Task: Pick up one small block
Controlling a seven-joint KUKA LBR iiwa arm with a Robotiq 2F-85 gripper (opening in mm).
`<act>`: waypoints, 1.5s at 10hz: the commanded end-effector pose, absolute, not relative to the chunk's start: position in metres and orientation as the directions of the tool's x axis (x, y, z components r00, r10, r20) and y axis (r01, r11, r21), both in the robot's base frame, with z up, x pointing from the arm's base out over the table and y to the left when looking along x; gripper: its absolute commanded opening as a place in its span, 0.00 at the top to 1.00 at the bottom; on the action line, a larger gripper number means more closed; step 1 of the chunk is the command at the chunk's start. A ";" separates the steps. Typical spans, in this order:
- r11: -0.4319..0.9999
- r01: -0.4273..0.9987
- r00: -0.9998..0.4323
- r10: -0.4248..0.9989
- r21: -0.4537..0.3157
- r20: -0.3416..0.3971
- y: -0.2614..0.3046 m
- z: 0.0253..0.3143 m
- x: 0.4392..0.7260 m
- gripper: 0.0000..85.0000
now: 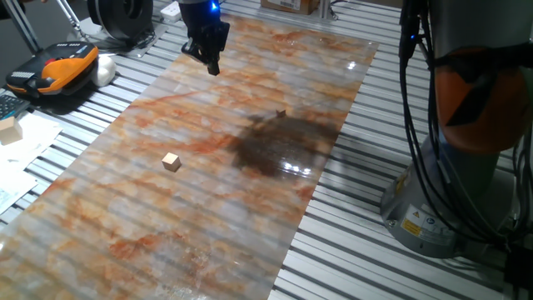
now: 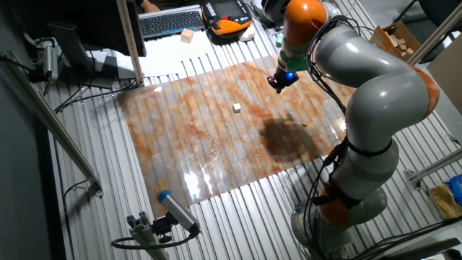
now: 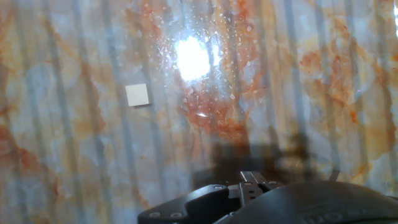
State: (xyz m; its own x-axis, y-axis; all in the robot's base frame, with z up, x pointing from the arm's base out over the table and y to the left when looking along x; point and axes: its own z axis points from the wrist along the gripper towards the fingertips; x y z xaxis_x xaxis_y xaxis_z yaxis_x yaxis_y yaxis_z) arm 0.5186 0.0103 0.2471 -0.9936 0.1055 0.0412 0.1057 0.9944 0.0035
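Note:
The small block (image 1: 171, 162) is a pale tan wooden cube lying on the marbled orange-grey mat (image 1: 191, 225). It also shows in the other fixed view (image 2: 237, 107) and at the upper left of the hand view (image 3: 137, 95). My gripper (image 1: 211, 63) hangs above the far end of the mat, well away from the block and holding nothing. It is also in the other fixed view (image 2: 281, 81). Its fingertips are too dark and small to tell whether they are apart. The hand view shows only the gripper body along its bottom edge.
A much tinier brownish cube (image 1: 281, 113) lies by a dark wet-looking patch (image 1: 279, 148). A bigger pale wooden block (image 1: 8, 127) and an orange-black device (image 1: 58, 71) sit off the mat at the left. The robot base (image 1: 450, 192) stands at the right.

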 end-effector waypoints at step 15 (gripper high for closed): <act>0.996 0.090 -0.995 0.090 0.016 0.032 0.032 0.234 0.540 1.00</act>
State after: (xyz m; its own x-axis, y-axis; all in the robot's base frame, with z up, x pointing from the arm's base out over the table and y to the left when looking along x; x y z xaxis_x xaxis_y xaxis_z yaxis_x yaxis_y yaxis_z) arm 0.5407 0.0324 0.2336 -0.9956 0.0881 0.0310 0.0885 0.9960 0.0122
